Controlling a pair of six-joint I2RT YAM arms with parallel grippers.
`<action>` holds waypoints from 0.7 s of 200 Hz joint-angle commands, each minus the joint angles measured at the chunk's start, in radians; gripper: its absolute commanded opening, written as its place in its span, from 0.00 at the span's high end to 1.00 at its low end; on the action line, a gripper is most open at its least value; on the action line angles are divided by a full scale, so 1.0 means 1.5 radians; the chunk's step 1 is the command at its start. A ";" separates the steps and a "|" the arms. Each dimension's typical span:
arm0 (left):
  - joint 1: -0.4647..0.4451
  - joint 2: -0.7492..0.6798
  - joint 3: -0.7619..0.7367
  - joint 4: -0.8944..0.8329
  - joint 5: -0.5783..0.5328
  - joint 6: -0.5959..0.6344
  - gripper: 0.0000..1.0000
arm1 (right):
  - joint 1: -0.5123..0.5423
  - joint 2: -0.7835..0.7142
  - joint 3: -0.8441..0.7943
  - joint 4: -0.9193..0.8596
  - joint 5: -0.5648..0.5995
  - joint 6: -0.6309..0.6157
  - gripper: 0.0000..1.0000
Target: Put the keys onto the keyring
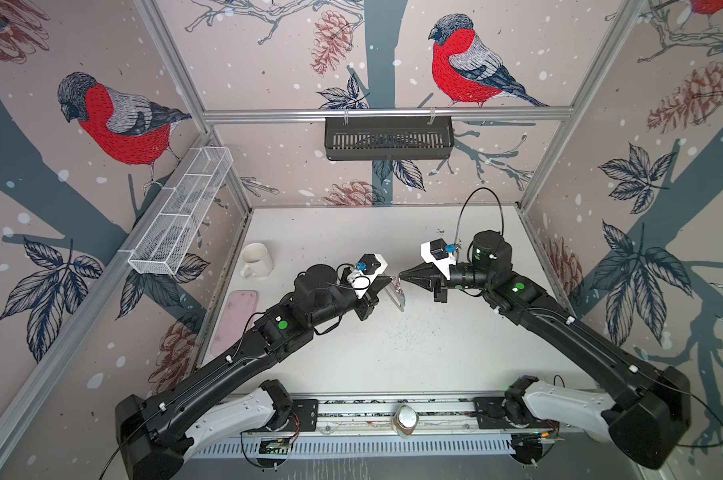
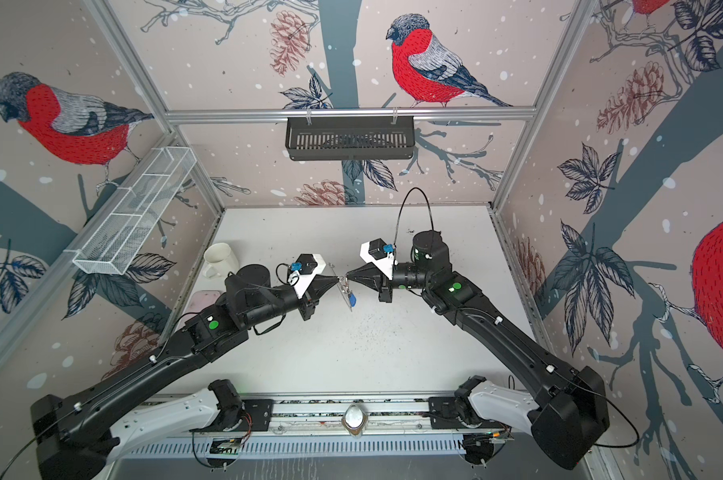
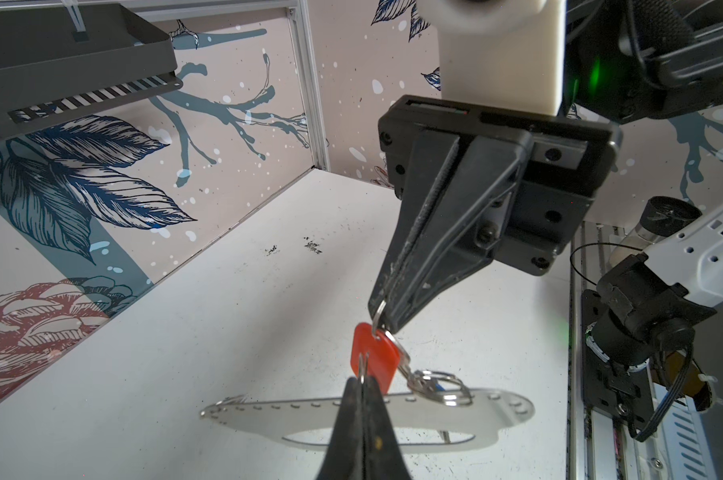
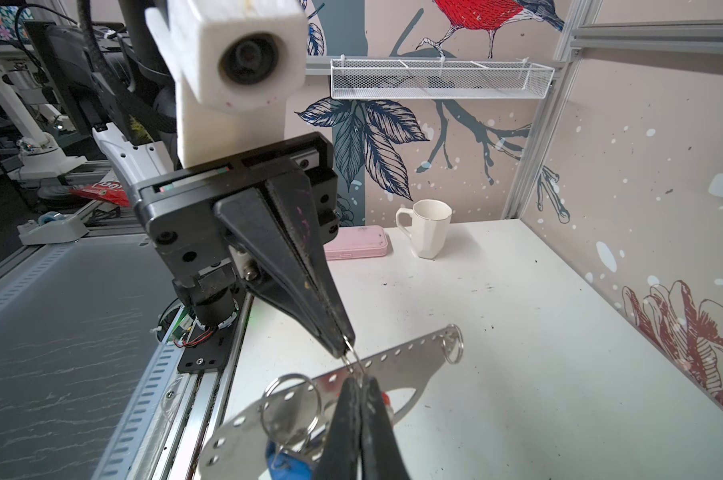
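Both grippers meet tip to tip above the middle of the table. My left gripper [image 1: 392, 277] [image 3: 362, 380] is shut on a thin silver split ring [image 4: 353, 360] of the keys. Facing it, my right gripper [image 1: 401, 276] [image 4: 362, 380] is shut on another ring, the one with the red tag. The keys [image 3: 434, 384] hang below the tips with a red tag [image 3: 372, 353] and a blue tag [image 4: 287, 461] [image 2: 352, 299]. The keyring [image 3: 492, 411] [image 4: 409, 357] [image 1: 396, 296], a flat grey plate with a row of holes and a long slot, sits tilted just under the fingertips. It hangs clear of the table.
A white mug [image 1: 256, 259] and a pink flat case [image 1: 235, 322] stand at the table's left edge. A white mesh basket [image 1: 181, 212] hangs on the left wall and a black basket [image 1: 389, 137] on the back rail. A small jar [image 1: 405, 420] sits on the front rail.
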 commanded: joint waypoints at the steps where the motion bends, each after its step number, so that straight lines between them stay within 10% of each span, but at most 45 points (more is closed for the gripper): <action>1: -0.002 0.001 0.010 0.034 0.003 0.008 1.00 | 0.003 0.001 0.003 0.000 -0.014 -0.004 1.00; 140: -0.005 0.002 0.013 0.020 0.019 0.010 1.00 | 0.010 0.016 0.014 0.007 0.010 0.007 1.00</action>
